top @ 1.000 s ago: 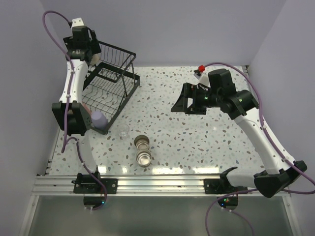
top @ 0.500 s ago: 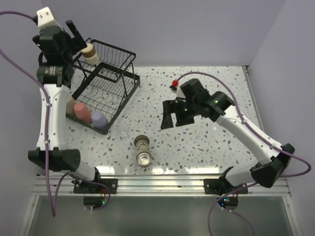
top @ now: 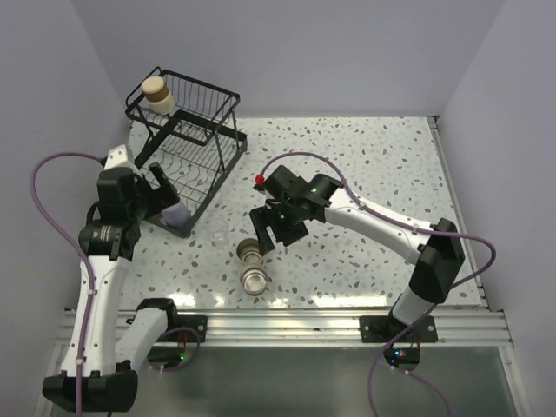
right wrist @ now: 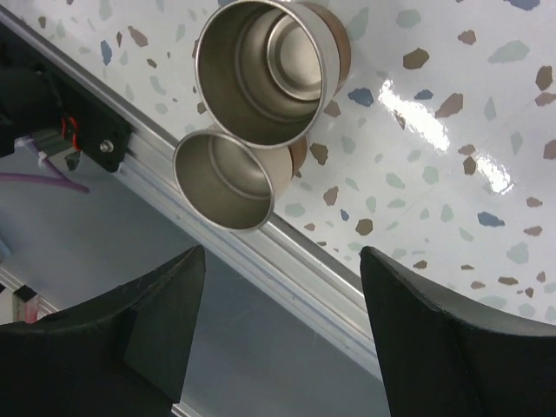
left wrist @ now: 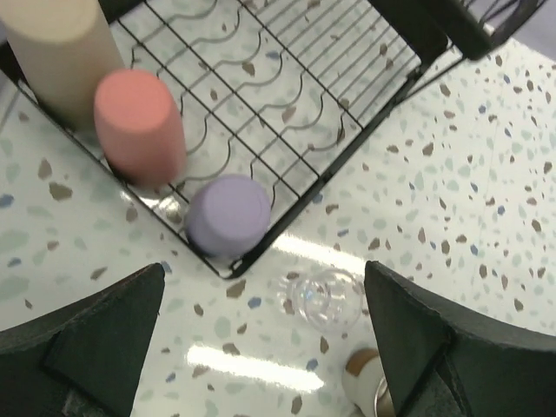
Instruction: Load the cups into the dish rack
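The black wire dish rack [top: 201, 130] stands at the far left. A tan cup [top: 156, 91] sits at its top left corner and another shows in the left wrist view [left wrist: 54, 52]. A red-pink cup [left wrist: 139, 122] and a lavender cup [left wrist: 228, 213] stand bottom-up in the rack's near corner. A clear glass cup [left wrist: 328, 300] stands on the table just outside that corner. My left gripper [left wrist: 261, 347] is open and empty above it. Two steel cups [right wrist: 269, 69] [right wrist: 228, 178] stand side by side near the front rail. My right gripper [right wrist: 282, 330] is open and empty over them.
The speckled table ends at an aluminium front rail [top: 287, 326], close to the nearer steel cup. Grey walls close in the back and both sides. The right arm [top: 373, 217] stretches across the middle of the table.
My left gripper moved from the tan cup at the rack's top corner to the rack's near corner. My right gripper swung left and nearer, over the steel cups.
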